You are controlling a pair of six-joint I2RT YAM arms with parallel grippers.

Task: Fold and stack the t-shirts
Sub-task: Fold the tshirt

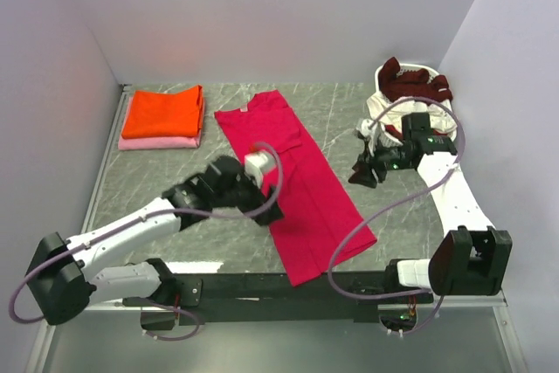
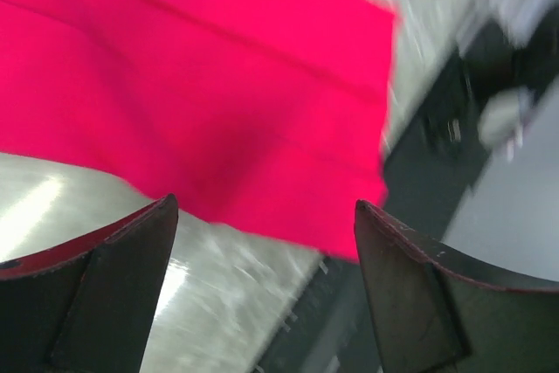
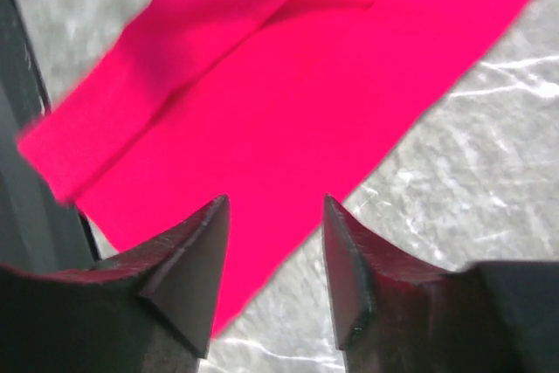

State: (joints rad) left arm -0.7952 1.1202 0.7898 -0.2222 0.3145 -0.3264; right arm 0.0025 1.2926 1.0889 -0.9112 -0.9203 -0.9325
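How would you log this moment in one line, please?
crimson-pink t-shirt: folded lengthwise, flat | left tool: open, at its edge | right tool: open, empty | stack: orange t-shirt on pale pink t-shirt

Lab: white walls, marble tbl

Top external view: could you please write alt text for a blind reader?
A crimson-pink t-shirt, folded into a long strip, lies diagonally on the grey table; the left hand and right hand, both open, flank it.

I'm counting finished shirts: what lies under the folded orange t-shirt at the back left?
A pale pink t-shirt, with only its near edge showing beneath the orange t-shirt; the rest is covered.
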